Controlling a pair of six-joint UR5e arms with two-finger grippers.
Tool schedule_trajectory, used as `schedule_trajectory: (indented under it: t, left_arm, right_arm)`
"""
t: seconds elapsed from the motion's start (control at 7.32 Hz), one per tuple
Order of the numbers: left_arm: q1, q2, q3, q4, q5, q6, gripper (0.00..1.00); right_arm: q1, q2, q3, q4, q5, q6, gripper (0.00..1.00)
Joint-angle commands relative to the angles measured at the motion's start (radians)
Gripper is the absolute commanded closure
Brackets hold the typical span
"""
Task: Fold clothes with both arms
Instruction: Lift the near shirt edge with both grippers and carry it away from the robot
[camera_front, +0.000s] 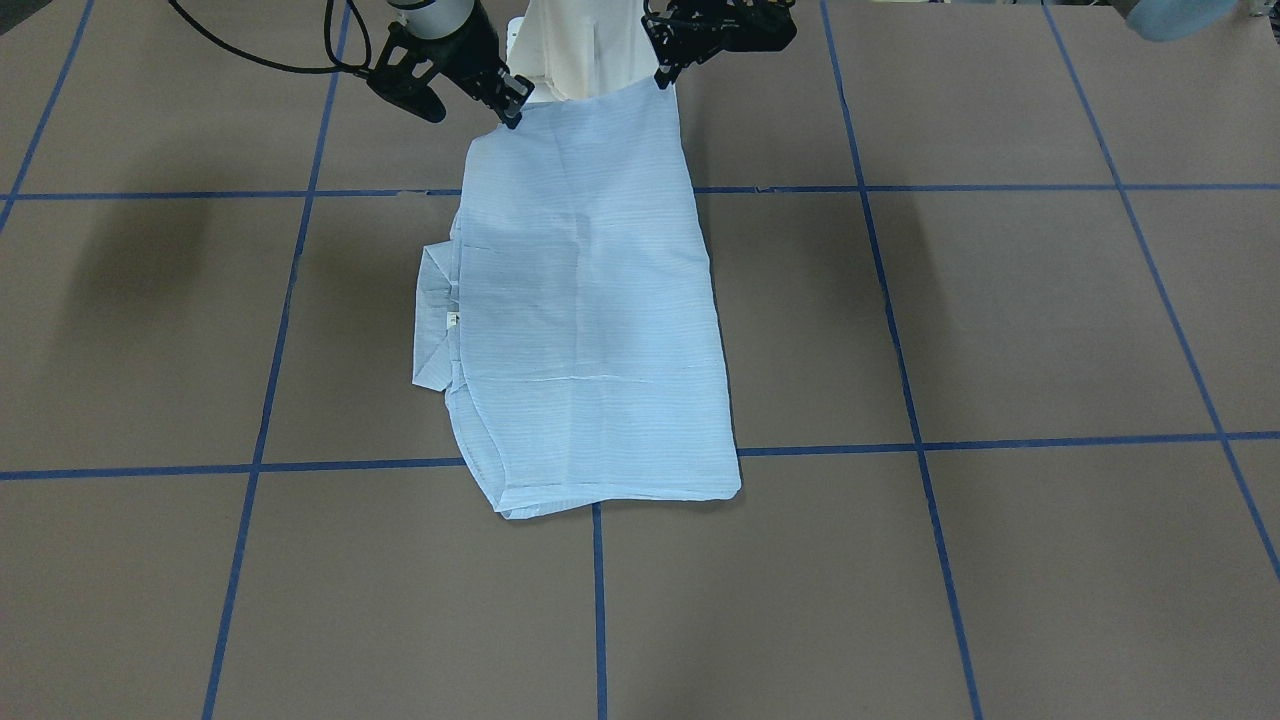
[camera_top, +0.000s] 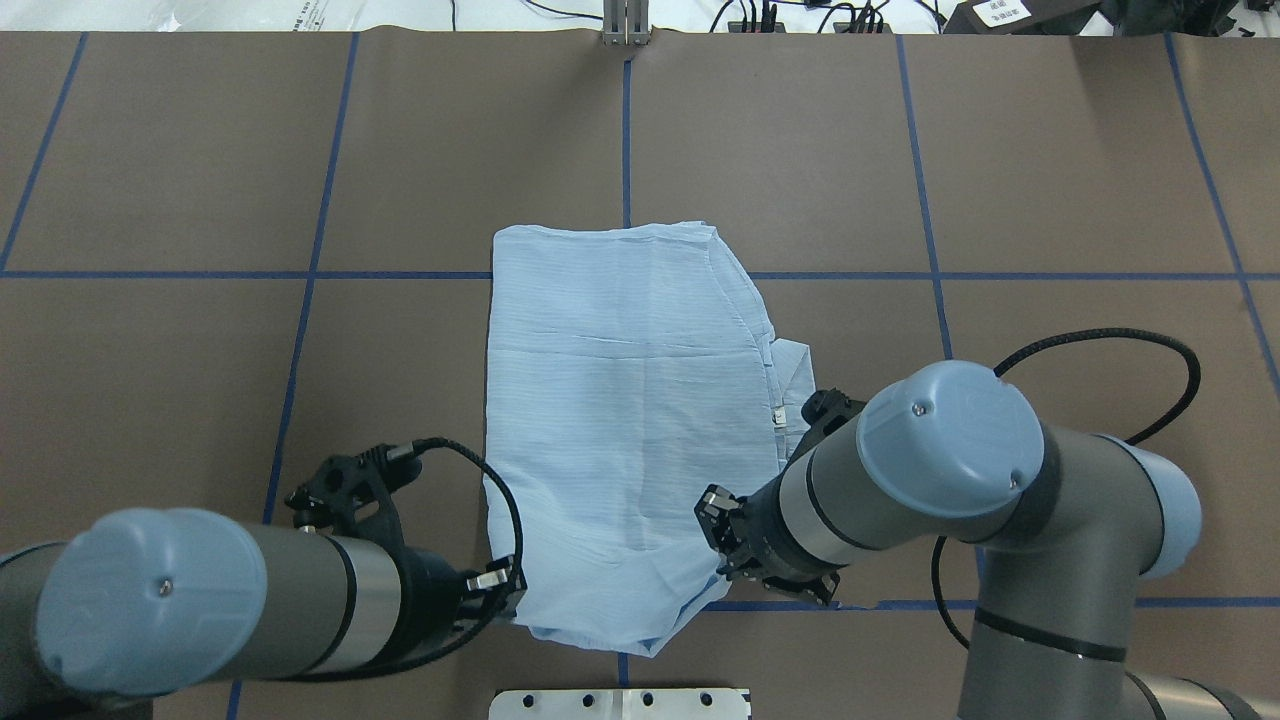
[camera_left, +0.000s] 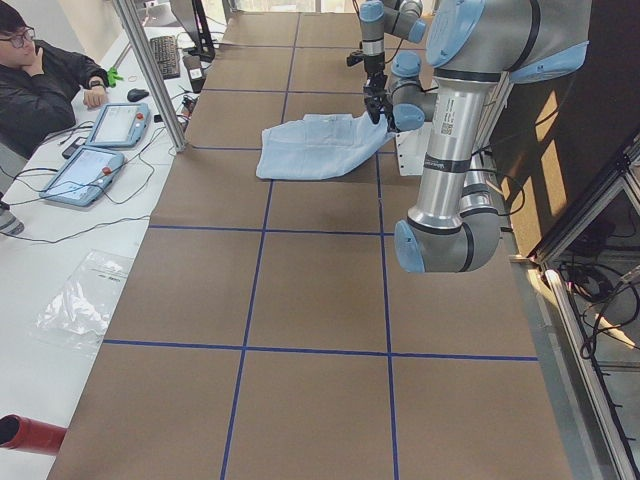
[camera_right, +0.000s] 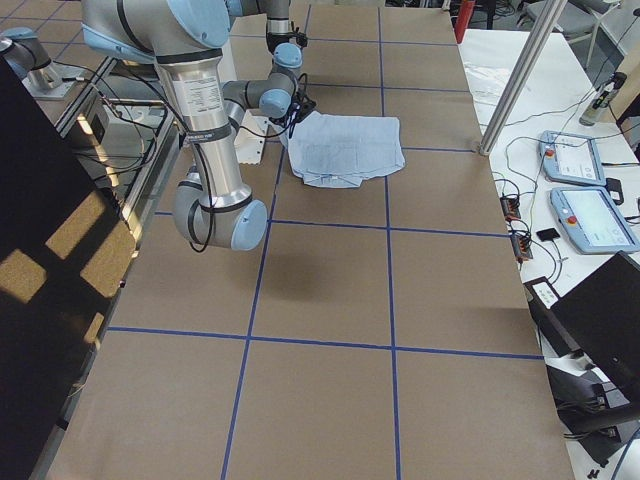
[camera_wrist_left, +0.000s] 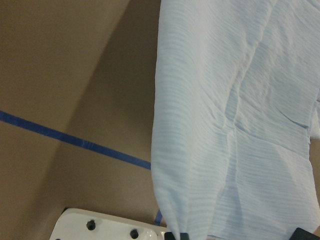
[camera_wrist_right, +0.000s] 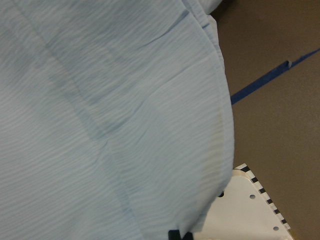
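The light-blue striped shirt lies folded into a long rectangle in the middle of the table, with a collar part poking out on one side. Its end nearest the robot is raised off the table. My left gripper is shut on one corner of that end. My right gripper is shut on the other corner. Both wrist views are filled with hanging cloth, with the dark fingertips pinching its edge at the bottom.
The white pedestal plate sits just below the lifted end. Blue tape lines grid the brown table. A person sits with two tablets at the operators' side table beyond the table's far edge.
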Motion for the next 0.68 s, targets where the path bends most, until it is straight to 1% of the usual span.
schedule_trajectory:
  t: [0.0, 0.14, 0.27, 0.41, 0.55]
  left_arm:
    - [-0.18, -0.007, 0.064, 0.0, -0.083, 0.129, 1.0]
    - [-0.243, -0.042, 0.11, -0.003, -0.096, 0.179, 1.0]
    - [-0.3, -0.076, 0.166, -0.009, -0.099, 0.206, 1.0]
    - [-0.328, -0.09, 0.223, -0.032, -0.109, 0.246, 1.0]
    - [-0.349, -0.114, 0.294, -0.094, -0.11, 0.252, 1.0]
  right_arm:
    - [0.101, 0.02, -0.052, 0.001, -0.003, -0.116, 1.0]
    - [0.125, 0.057, -0.105, 0.006, -0.011, -0.149, 1.0]
    - [0.158, 0.112, -0.188, 0.009, -0.024, -0.228, 1.0]
    - [0.203, 0.15, -0.256, 0.014, -0.025, -0.282, 1.0]
    - [0.247, 0.193, -0.306, 0.012, -0.025, -0.32, 1.0]
